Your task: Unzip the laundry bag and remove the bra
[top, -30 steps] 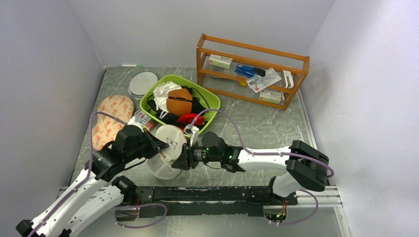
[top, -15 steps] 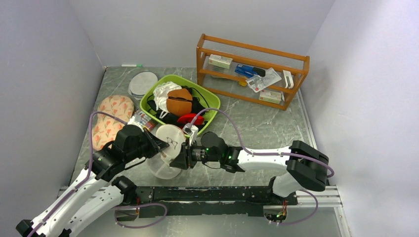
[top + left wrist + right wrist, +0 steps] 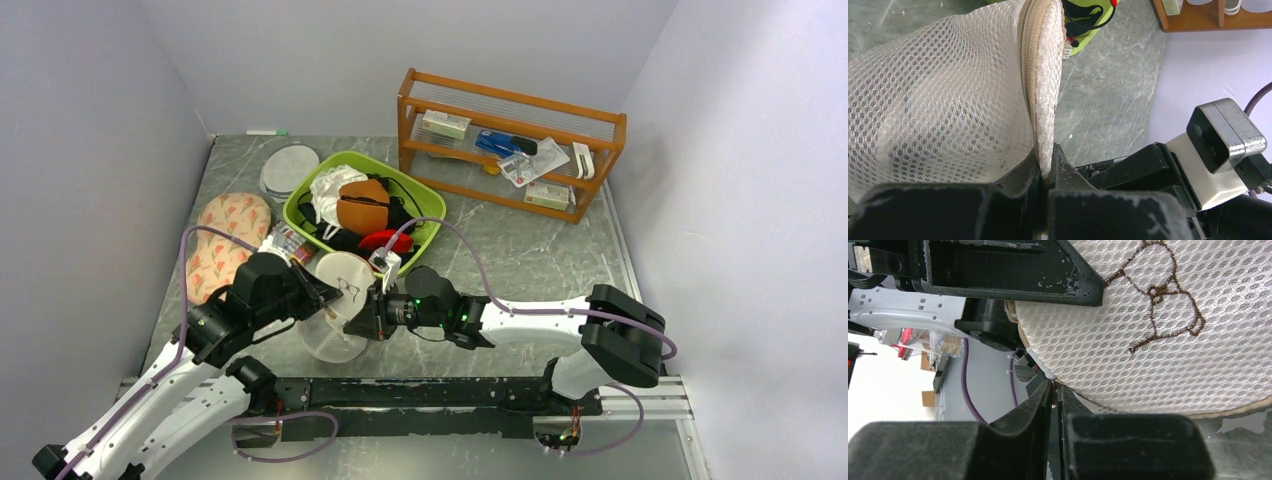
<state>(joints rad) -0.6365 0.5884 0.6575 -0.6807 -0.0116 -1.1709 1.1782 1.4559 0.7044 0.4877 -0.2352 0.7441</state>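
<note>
While the laundry bag (image 3: pixel 338 312) sits tipped on its side at the near left of the table (image 3: pixel 520 250), just near of the green basket (image 3: pixel 432 208), the left gripper (image 3: pixel 1045 167) clamps its zipped rim seam from the left. Opposite, the right gripper (image 3: pixel 1054 387) is pinched on a small tan bit at the edge of the squiggle-marked lid (image 3: pixel 1168 340).

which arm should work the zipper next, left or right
Right. The left gripper pinches the rim of the laundry bag at the zipper and holds it up, so it looks best kept as the anchor. The right gripper has its tips closed at the lid's edge, probably placed to pull the zipper along.
</note>
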